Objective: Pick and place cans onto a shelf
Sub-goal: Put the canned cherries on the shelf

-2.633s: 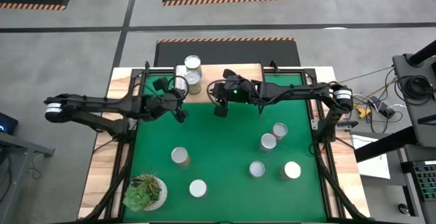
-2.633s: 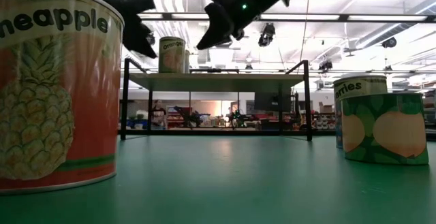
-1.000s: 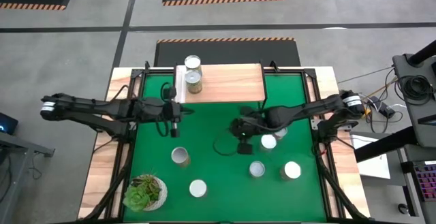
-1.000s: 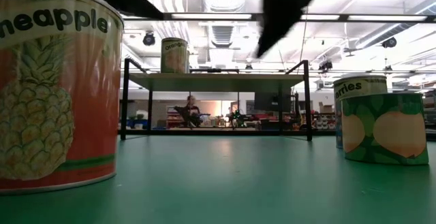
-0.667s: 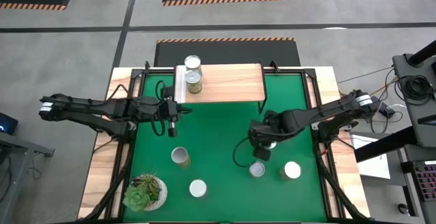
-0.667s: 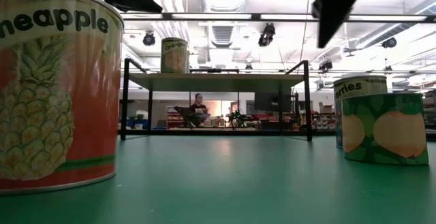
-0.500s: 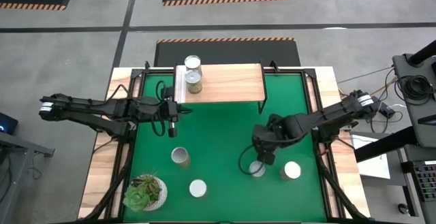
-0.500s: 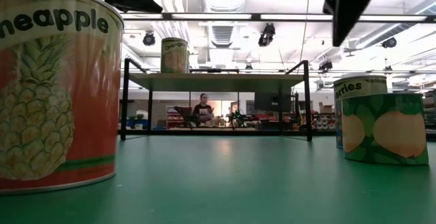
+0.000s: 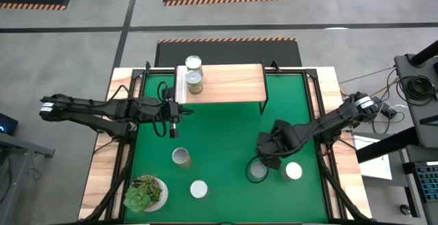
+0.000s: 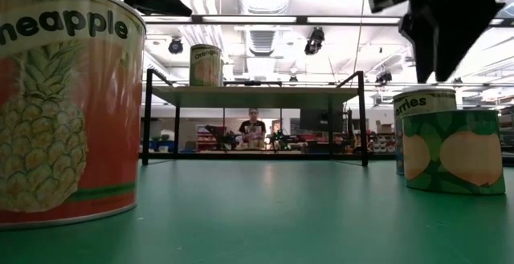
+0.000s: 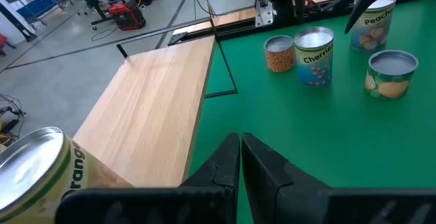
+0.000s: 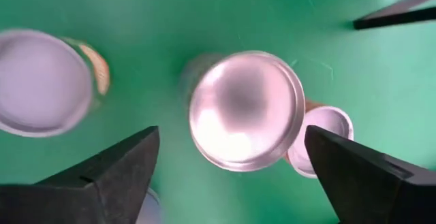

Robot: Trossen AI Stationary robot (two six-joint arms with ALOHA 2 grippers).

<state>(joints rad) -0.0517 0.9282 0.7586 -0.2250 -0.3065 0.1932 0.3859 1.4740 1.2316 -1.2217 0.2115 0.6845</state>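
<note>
One can (image 12: 246, 110) stands upright on the green mat directly beneath the right gripper (image 12: 235, 173), its axis vertical and its shiny lid centred between the widely spread, empty fingers (so the coming move is judged a straight descent). The left gripper (image 11: 240, 157) is shut on nothing and waits beside the shelf (image 9: 229, 83), well apart from this can.

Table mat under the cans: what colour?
Green; the mat shows best in the high view, framed by the light-wood table rim.
</note>
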